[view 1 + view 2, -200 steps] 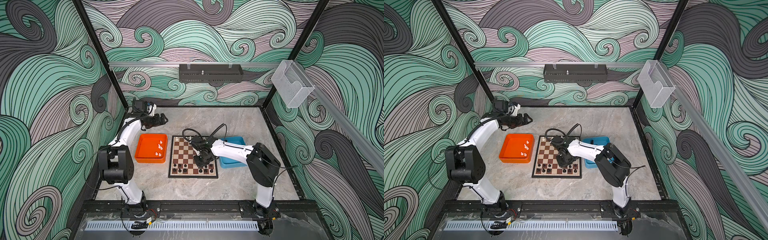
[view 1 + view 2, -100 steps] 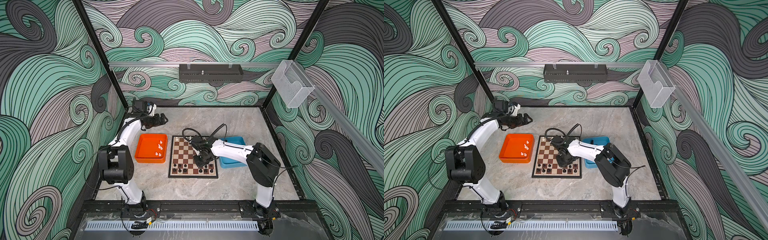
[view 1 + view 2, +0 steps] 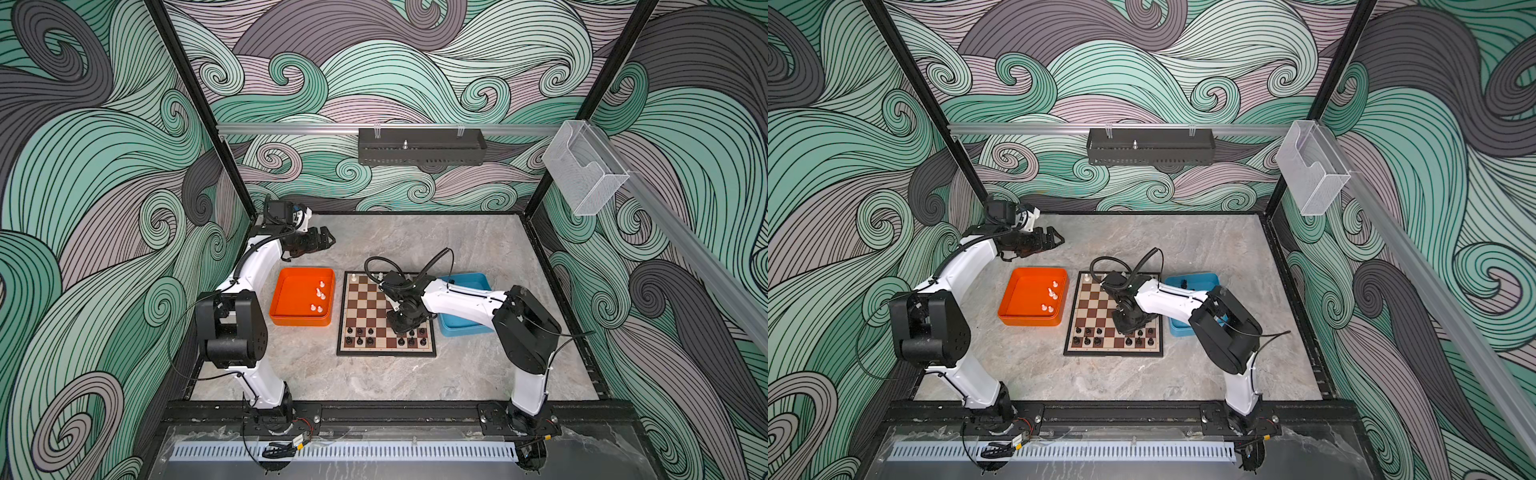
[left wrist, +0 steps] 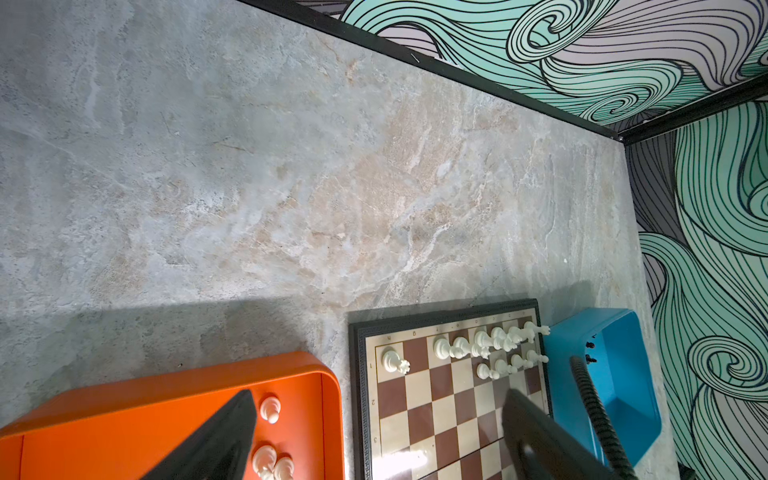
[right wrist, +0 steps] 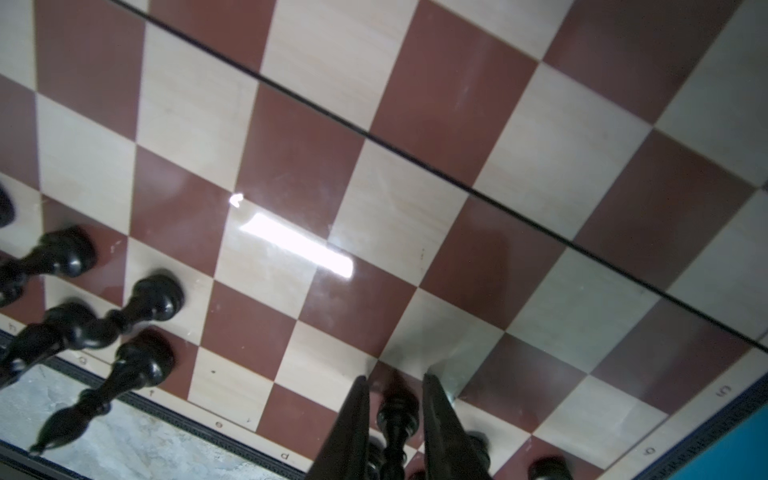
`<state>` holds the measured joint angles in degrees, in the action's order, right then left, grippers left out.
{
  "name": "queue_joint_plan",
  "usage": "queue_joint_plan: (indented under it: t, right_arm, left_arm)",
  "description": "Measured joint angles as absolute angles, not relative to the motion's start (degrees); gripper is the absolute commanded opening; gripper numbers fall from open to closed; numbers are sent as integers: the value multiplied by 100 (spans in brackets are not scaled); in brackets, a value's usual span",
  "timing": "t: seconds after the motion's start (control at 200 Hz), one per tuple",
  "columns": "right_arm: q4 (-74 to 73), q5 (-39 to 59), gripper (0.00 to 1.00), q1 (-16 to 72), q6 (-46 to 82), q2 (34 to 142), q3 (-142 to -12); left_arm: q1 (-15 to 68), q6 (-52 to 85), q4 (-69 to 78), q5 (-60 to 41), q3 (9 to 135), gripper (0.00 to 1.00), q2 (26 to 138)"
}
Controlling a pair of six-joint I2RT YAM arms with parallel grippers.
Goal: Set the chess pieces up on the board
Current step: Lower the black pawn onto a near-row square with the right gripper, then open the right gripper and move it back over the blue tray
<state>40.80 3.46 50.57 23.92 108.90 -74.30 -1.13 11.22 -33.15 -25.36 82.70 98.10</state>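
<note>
Top views: I see the orange tray [image 3: 291, 318] just beside the board's [image 3: 365, 308] left edge, with a few white pieces [image 3: 319, 294] loose in it. The blue tray [image 3: 465, 329] is just beside the right edge, mostly under the right arm, so I can't read its contents here. Black pieces [image 3: 360, 341] stand in the two near rows, with gaps.

The desk [image 3: 457, 374] is grey marbled stone and the walls [image 3: 415, 75] have a green-grey wave print. There is a black rack [image 3: 422, 146] on the back rail and a clear holder [image 3: 582, 176] on the right rail.

The left claw [image 3: 326, 240] hangs above bare desk behind the orange tray, jaws wide, nothing in them. The right claw [image 3: 405, 326] is down among the black pieces at the near right. I can't tell its gap from here.

Left wrist: three white pieces show in the orange tray, and two small black bits [image 4: 589, 351] sit in the blue one. On the board, white pieces bunch at the corner by the blue tray, with one alone at the corner by the orange tray. The fingers [image 4: 224, 440] are far apart and empty.

Right wrist: the board fills the view, with black pieces along the lettered edge. The fingers are narrowly parted either side of an upright black piece [image 5: 397, 415] standing on the board. I see a thin gap each side, so no pinch.
</note>
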Motion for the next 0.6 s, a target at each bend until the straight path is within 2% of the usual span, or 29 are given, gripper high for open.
queue_joint_plan:
  t: [0.601]
  right_arm:
    - [4230,217,35,5013,2405,10457,-7463]
  left_arm:
    - [-113,1129,-3297,-2539,8270,94,9810]
